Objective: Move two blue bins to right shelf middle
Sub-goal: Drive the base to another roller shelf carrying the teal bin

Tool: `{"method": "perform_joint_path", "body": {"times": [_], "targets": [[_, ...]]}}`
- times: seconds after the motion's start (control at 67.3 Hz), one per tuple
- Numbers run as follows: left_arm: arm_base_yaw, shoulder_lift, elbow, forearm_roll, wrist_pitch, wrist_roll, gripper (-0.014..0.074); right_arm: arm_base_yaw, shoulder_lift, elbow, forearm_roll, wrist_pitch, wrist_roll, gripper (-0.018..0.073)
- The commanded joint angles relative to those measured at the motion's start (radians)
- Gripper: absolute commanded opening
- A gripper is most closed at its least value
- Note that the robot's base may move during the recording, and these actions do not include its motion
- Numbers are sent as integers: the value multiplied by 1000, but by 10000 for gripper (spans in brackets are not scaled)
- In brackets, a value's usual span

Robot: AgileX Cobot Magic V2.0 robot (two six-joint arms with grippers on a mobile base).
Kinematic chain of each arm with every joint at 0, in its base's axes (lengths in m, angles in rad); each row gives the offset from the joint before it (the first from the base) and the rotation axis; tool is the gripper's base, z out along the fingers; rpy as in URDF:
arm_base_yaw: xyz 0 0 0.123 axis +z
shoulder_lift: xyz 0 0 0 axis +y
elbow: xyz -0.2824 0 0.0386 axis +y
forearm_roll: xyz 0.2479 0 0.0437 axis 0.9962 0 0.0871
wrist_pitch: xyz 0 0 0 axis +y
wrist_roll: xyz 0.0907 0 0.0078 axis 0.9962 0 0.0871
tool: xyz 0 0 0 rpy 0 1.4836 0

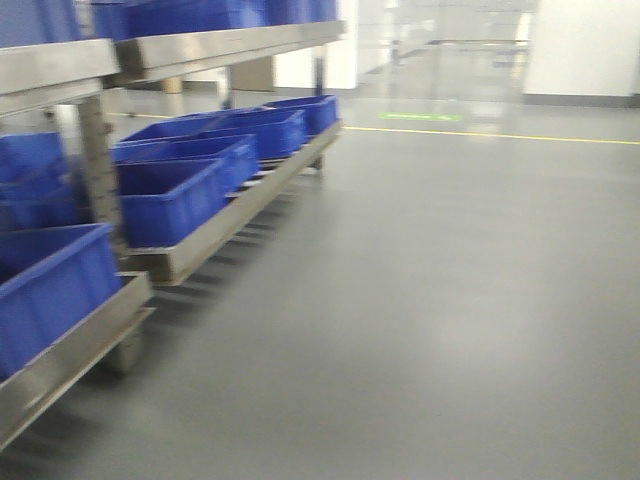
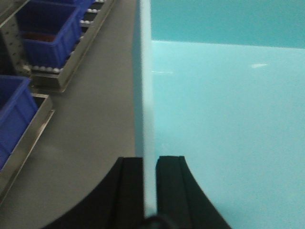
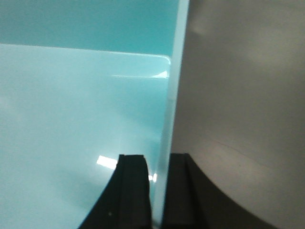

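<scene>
Front view, blurred: a steel rack (image 1: 230, 45) stands at the left w/ dark bins (image 1: 170, 200) on its levels. The grey floor (image 1: 450, 300) fills the rest, and a yellow line (image 1: 500, 134) crosses it far back. No arm and no pale bin is seen here.

L wrist view: the left gripper (image 2: 149, 163) is closed on the side wall of the pale bin (image 2: 228, 119). One black finger (image 2: 128, 186) is outside the wall, the other inside, both touching it. The bin's inside fills the right part of the view. Floor and dark bins on racks are at the left, below the bin.

R wrist view: the right gripper (image 3: 158, 164) pinches the opposite wall in the same way, w/ the bin inside at the left and floor at the right. So the bin hangs between both grippers, over the floor. Whether it is one bin or two nested, it is not possible to tell.
</scene>
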Motion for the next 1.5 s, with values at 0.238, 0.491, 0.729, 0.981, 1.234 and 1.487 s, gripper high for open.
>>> {"method": "perform_joint_path", "body": {"times": [0.238,0.491,0.729,0.981,1.234,1.487], "targets": [[-5,-15,-17,-34,-79,-1,-111,2,-10,-9,15,-40,-17,-167],[-5,-15,-17,-34,-79,-1,-111,2,-10,-9,15,-40,-17,-167],[-5,-15,-17,-34,-79,-1,-111,2,-10,-9,15,-40,-17,-167],[-5,-15,-17,-34,-79,-1,-111,2,-10,-9,15,-40,-17,-167],[-5,-15,-17,-34,-79,-1,-111,2,-10,-9,15,-44,-17,-167],[-5,-4,-17,-34,-80,-1,-111,2,-10,-9,15,-44,-17,-167]]}}
